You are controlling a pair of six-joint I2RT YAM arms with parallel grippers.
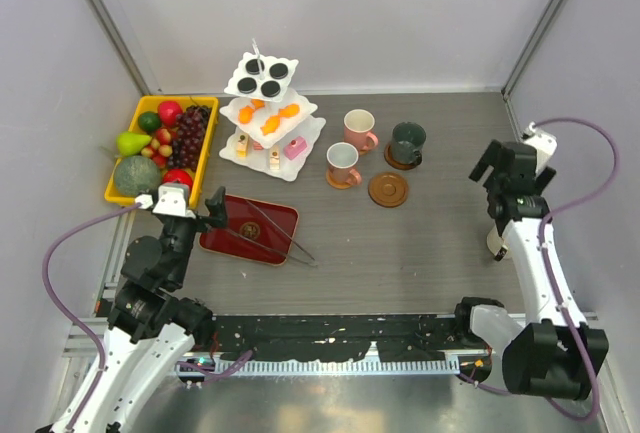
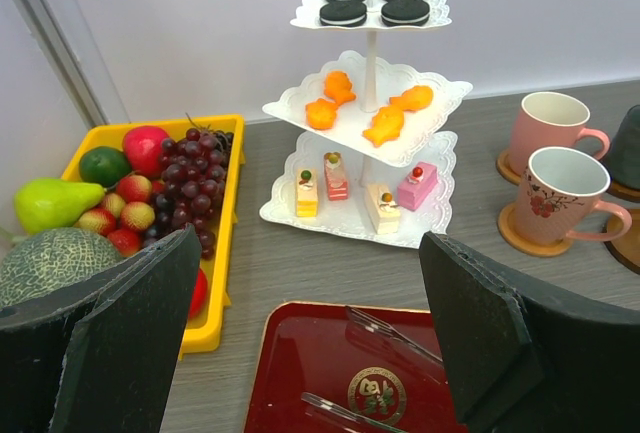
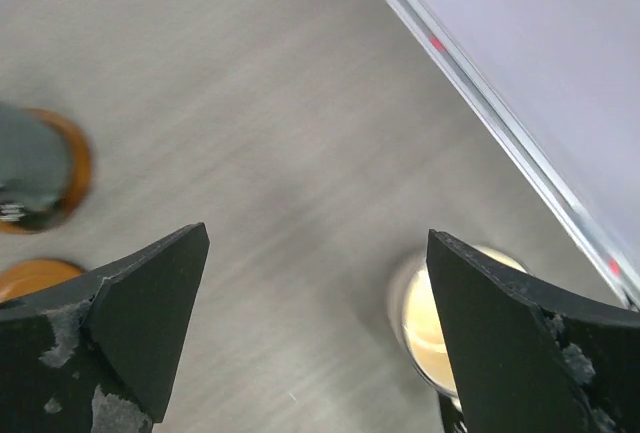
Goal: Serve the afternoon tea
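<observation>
The white three-tier stand (image 1: 266, 113) (image 2: 368, 123) stands at the back left. It holds black round pastries on top, orange ones in the middle and pink and cream ones below. Two pink mugs (image 1: 358, 130) (image 1: 342, 163) sit on coasters, a green mug (image 1: 407, 141) (image 3: 28, 168) sits on another, and one brown coaster (image 1: 388, 190) is bare. A beige mug (image 1: 496, 244) (image 3: 428, 321) stands at the right, half hidden by my right arm. My right gripper (image 1: 497, 175) (image 3: 315, 333) hangs open above the table beside that mug, holding nothing. My left gripper (image 1: 207, 211) (image 2: 310, 333) is open over the red tray.
A red tray (image 1: 250, 230) (image 2: 300, 373) with metal tongs (image 1: 280, 236) lies in front of the stand. A yellow tray of fruit (image 1: 130, 185) (image 2: 225, 253) sits at the far left. Walls close in the back and both sides.
</observation>
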